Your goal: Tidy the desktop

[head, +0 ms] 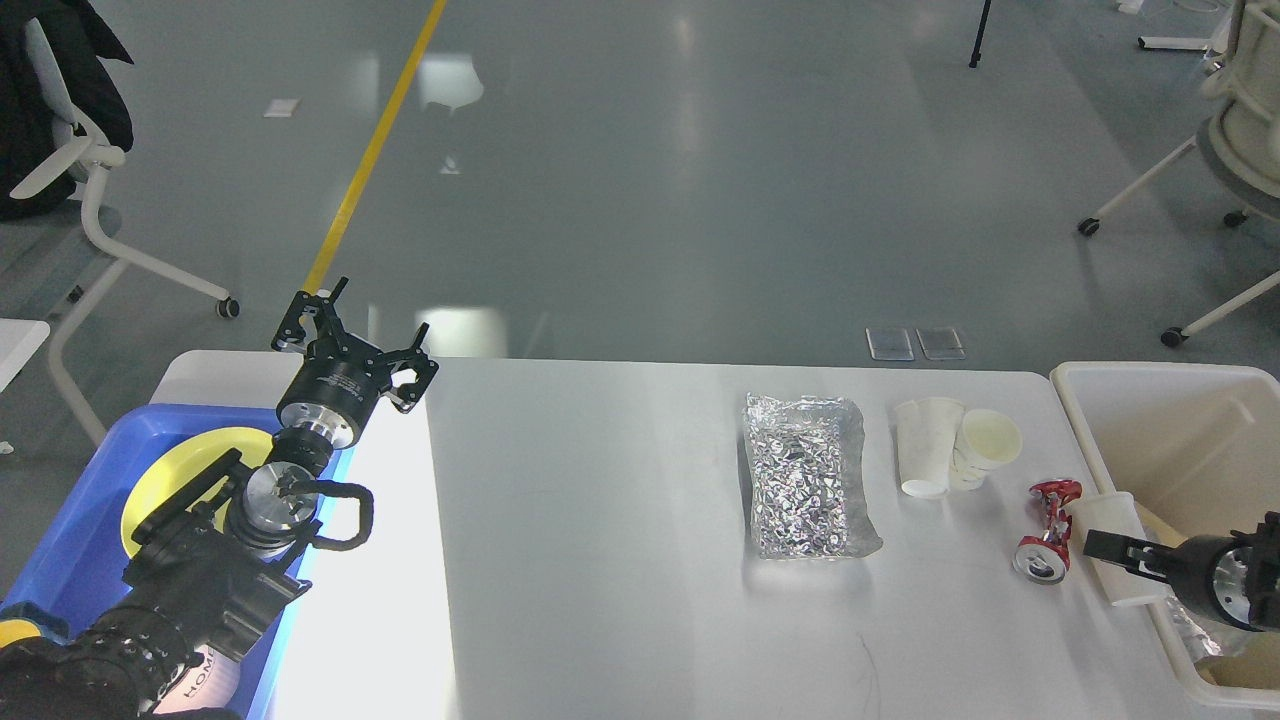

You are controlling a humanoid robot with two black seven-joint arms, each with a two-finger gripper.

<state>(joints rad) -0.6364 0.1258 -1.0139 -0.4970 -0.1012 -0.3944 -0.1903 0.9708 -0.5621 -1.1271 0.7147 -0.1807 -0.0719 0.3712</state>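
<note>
The white-grey desktop holds a crinkled silver foil bag, a few white paper cups lying together, and a crushed red can near its right edge. My left gripper is open and empty, raised over the desktop's far left part beside the blue tray. My right gripper comes in from the right and is closed across a white paper cup at the rim of the beige bin, just right of the can.
A blue tray with a yellow plate stands at the left. A beige bin stands at the right with some litter in it. Office chairs stand on the floor beyond the table.
</note>
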